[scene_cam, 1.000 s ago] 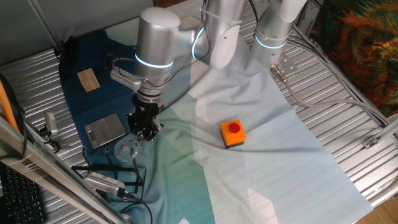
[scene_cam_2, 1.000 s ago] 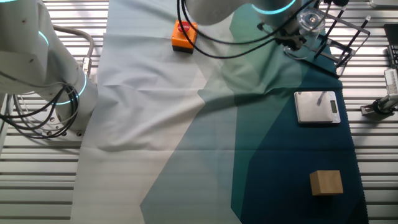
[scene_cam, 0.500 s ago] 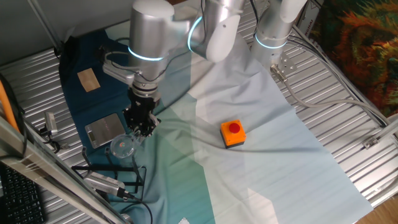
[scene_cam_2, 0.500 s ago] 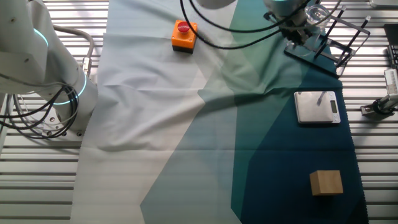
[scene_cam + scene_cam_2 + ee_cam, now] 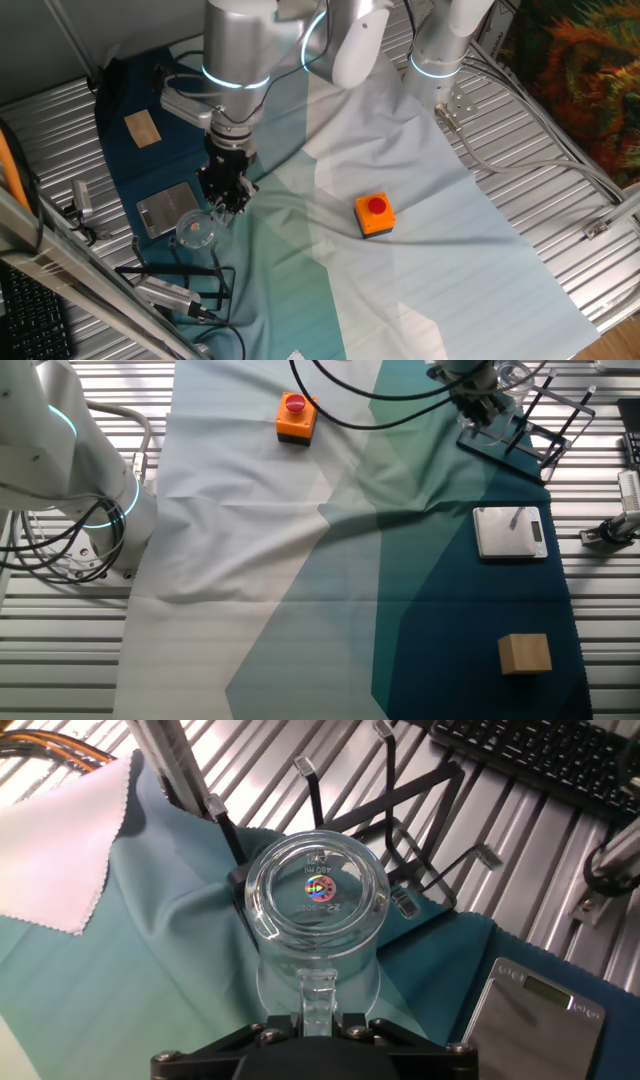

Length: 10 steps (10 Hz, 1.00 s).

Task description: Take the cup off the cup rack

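The cup (image 5: 318,898) is a clear glass seen end on, with a small sticker showing through its base. My gripper (image 5: 318,1012) is shut on the glass handle at its lower edge. In one fixed view the cup (image 5: 196,231) hangs at the gripper (image 5: 222,200), just above the black wire cup rack (image 5: 172,270). In the other fixed view the cup (image 5: 512,375) is beside the gripper (image 5: 480,402), over the rack (image 5: 545,438). The rack's prongs (image 5: 420,810) stand behind the cup; I cannot tell if they touch.
An orange button box (image 5: 374,214) sits mid-cloth. A flat grey scale (image 5: 168,208) lies left of the gripper, a wooden block (image 5: 142,127) farther back. A silver cylindrical tool (image 5: 165,295) with cables lies by the rack. A keyboard (image 5: 530,750) is beyond the rack.
The arm has shifted left and up in one fixed view, carrying the cup with it; in the other fixed view the cup moved right and toward the top edge.
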{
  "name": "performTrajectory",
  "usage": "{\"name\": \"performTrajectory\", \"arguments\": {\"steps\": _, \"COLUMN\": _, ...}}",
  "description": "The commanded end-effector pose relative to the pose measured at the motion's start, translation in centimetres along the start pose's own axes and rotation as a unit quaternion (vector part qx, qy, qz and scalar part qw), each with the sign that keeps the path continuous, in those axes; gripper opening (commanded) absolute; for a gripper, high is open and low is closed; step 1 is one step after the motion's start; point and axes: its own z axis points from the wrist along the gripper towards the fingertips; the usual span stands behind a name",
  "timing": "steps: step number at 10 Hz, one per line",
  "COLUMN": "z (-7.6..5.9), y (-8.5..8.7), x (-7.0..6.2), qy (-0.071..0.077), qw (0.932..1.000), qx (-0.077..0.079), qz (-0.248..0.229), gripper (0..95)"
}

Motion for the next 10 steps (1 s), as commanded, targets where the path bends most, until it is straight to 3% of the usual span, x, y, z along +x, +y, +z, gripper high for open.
{"name": "performTrajectory", "arguments": {"steps": 1, "z": -0.5, "y": -0.1, "x": 0.4, "qy": 0.002, "qw": 1.0000, "qx": -0.003, "qz": 0.001, "gripper": 0.0}}
{"name": "performTrajectory", "arguments": {"steps": 4, "z": -1.7, "y": 0.0, "x": 0.9, "qy": 0.006, "qw": 1.0000, "qx": -0.004, "qz": 0.003, "gripper": 0.0}}
{"name": "performTrajectory", "arguments": {"steps": 10, "z": -6.4, "y": -1.1, "x": 0.7, "qy": 0.019, "qw": 0.9997, "qx": -0.013, "qz": 0.002, "gripper": 0.0}}
